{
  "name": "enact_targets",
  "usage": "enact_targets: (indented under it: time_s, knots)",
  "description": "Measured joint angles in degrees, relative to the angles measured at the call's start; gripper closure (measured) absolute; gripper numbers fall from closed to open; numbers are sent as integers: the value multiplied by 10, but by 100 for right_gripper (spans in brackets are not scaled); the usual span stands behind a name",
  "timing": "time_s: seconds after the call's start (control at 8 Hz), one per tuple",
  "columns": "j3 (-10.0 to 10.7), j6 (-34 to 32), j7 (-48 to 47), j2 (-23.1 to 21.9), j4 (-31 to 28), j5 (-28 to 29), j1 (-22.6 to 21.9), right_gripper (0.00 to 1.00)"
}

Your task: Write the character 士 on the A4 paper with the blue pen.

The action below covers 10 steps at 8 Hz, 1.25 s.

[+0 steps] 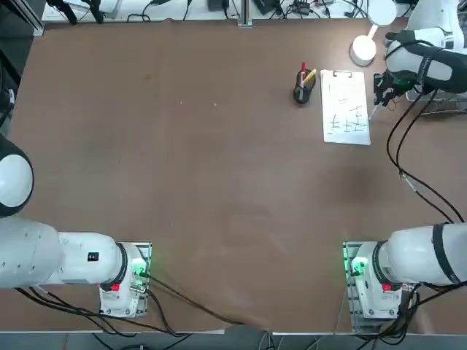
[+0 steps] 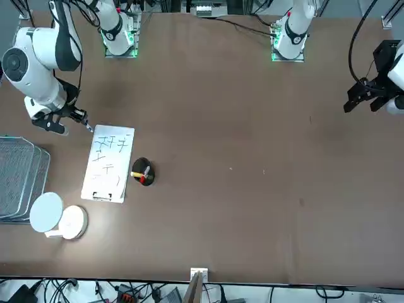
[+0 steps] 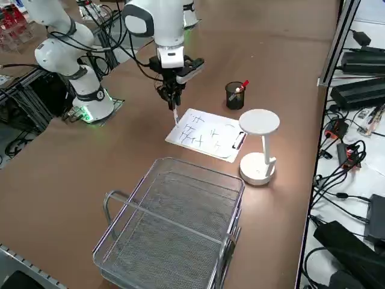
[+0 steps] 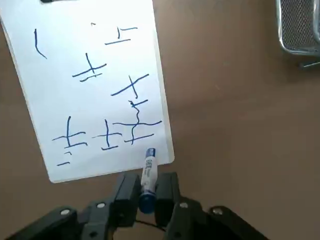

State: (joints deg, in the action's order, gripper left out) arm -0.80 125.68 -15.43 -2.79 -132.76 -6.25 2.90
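The A4 paper (image 1: 343, 91) lies flat at the far right of the table, clipped at its far short edge, with several blue cross-like characters on it (image 4: 60, 90). My right gripper (image 4: 147, 192) is shut on the blue pen (image 4: 148, 172), which points down between the fingers. It hovers at the paper's right-hand near corner (image 3: 175, 114), and its tip sits at the sheet's edge beside the lowest characters. I cannot tell whether the tip touches. The top view shows the gripper (image 1: 383, 91) just right of the sheet, and the front view shows it (image 2: 76, 117) beside the sheet (image 2: 108, 164).
A black cup (image 1: 302, 91) holding a red and a yellow pen stands just left of the paper. A white desk lamp (image 3: 258, 144) stands by the clipped end. A wire basket (image 3: 174, 223) sits to the right of the paper.
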Motion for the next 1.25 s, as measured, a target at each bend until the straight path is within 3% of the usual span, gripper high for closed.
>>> enact_targets:
  time_s: [0.75, 1.25]
  knots:
    - [-1, 69, -26, 0, -66, 0, 4, 79]
    - [-2, 76, -27, 0, -78, 0, 11, 79]
